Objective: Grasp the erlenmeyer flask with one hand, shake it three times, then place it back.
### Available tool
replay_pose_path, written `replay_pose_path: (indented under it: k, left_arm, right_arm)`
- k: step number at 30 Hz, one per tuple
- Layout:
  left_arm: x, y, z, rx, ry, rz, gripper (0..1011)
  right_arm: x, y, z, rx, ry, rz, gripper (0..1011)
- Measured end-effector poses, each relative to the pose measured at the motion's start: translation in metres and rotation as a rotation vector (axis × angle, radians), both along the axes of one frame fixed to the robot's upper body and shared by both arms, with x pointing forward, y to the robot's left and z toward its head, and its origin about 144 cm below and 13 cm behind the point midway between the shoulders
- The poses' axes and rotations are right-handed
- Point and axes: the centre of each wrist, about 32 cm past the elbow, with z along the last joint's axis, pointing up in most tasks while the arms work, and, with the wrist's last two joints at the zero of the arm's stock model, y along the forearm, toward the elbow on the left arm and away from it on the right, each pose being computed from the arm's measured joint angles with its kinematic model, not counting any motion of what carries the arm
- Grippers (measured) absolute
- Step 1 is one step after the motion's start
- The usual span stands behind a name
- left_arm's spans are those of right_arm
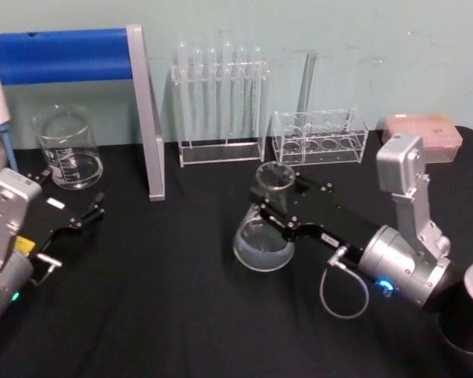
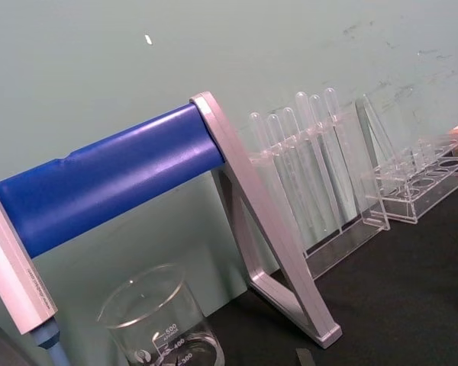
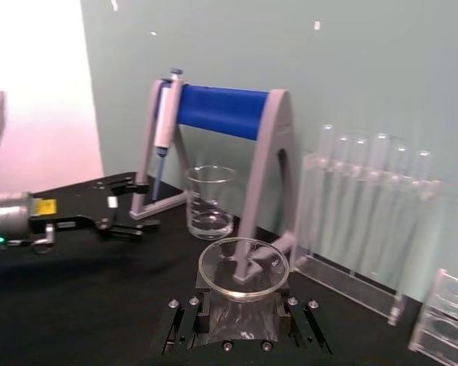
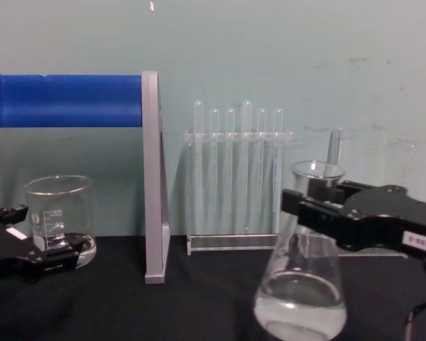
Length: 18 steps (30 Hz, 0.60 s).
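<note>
The erlenmeyer flask (image 1: pixel 262 240) is clear glass with a little liquid in its wide base, and it stands upright at the table's middle. My right gripper (image 1: pixel 281 206) reaches in from the right and is shut on its neck just below the flared rim. From the side, the black jaws of the right gripper (image 4: pixel 307 204) clamp the neck of the flask (image 4: pixel 300 302). The flask's rim (image 3: pixel 243 268) sits right above the gripper body. Whether the base touches the cloth I cannot tell. My left gripper (image 1: pixel 68 197) rests open at the far left.
A glass beaker (image 1: pixel 67 150) stands at the back left beside a grey stand with a blue bar (image 1: pixel 146 118). Two clear racks, one with test tubes (image 1: pixel 219 106) and a low one (image 1: pixel 319 138), line the back. A pink box (image 1: pixel 422 135) sits back right.
</note>
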Motion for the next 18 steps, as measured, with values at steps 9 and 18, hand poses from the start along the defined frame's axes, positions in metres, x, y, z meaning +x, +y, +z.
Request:
replay_pose_path:
  k: [9,18]
  left_arm:
    - [0.000,0.000,0.000,0.000,0.000,0.000,1001]
    - [0.000,0.000,0.000,0.000,0.000,0.000,1001]
  right_arm:
    - [-0.007,0.026,0.001,0.008,0.009,0.085,456]
    - [-0.016,0.047,0.000,0.003,0.020,0.178,456]
